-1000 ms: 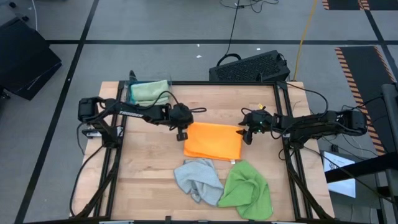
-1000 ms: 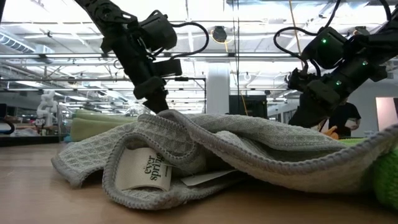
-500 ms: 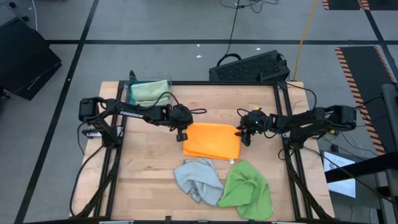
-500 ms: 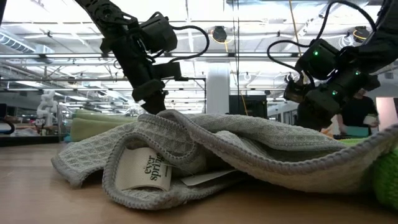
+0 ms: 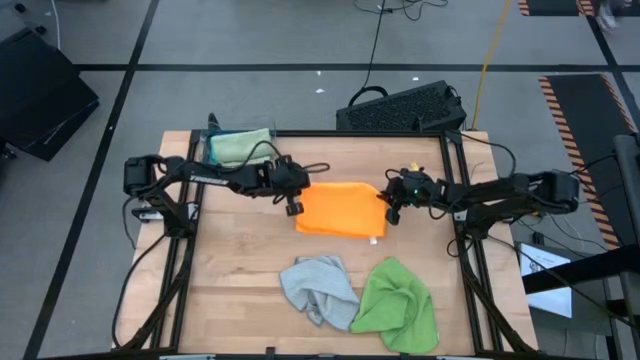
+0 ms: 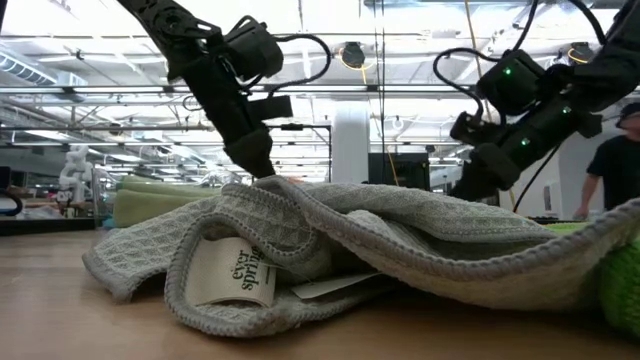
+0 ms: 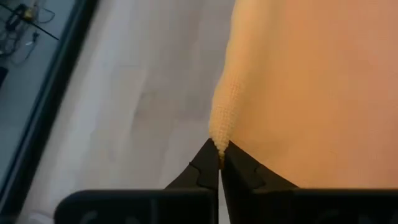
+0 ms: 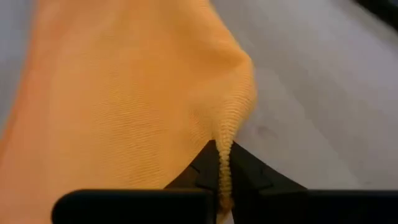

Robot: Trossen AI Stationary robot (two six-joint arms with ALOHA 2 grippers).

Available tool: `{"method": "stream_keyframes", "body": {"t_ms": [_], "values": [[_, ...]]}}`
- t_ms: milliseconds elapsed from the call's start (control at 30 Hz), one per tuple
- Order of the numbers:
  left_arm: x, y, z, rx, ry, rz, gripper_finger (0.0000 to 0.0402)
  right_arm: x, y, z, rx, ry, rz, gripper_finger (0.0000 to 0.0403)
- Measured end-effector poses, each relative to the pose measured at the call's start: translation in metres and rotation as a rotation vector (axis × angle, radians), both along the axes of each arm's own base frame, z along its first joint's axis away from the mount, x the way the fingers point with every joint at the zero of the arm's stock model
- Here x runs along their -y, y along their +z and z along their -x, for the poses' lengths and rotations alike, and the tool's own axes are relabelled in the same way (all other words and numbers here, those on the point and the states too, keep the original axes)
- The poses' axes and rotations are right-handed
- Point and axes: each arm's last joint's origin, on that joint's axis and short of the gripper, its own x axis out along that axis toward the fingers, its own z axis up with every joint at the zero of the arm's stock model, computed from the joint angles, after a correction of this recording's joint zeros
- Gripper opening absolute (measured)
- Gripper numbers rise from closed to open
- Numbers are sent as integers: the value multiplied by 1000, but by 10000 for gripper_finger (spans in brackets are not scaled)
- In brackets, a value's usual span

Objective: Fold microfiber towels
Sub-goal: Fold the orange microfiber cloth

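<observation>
Orange towel (image 5: 340, 209) lay near the centre of the high frame, each end pinched: the left gripper (image 5: 293, 204) was clamped on its left edge, the right gripper (image 5: 388, 211) on its right. Below it sat the grey towel (image 5: 317, 285) and bright green towel (image 5: 396, 303); folded sage ones (image 5: 239, 147) rested upper left.

Both end effectors (image 5: 293, 207) (image 5: 389, 215) clamped (arms converging inward)
</observation>
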Motion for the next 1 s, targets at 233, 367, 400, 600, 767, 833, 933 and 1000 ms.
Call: {"method": "stream_keyframes", "body": {"t_ms": [233,367,400,600,767,833,933,1000], "values": [[-13,-5,3,9,75,66,7,8,-2,5,-60,-46,82,11],[-12,-3,1,40,86,75,8,7,-5,6,-87,-55,62,17],[-12,-3,0,48,85,74,12,7,-5,6,-86,-55,63,17],[-1,-2,-4,71,35,85,12,7,0,6,-47,-81,45,16],[8,-2,-7,80,26,104,9,6,4,6,-27,-71,62,15],[13,-2,-8,89,22,136,16,5,5,6,-21,-67,59,15],[25,1,-8,104,-10,224,19,-2,9,6,9,6,2,15],[39,8,-7,122,-58,259,12,-10,13,5,60,82,-80,15]]}}
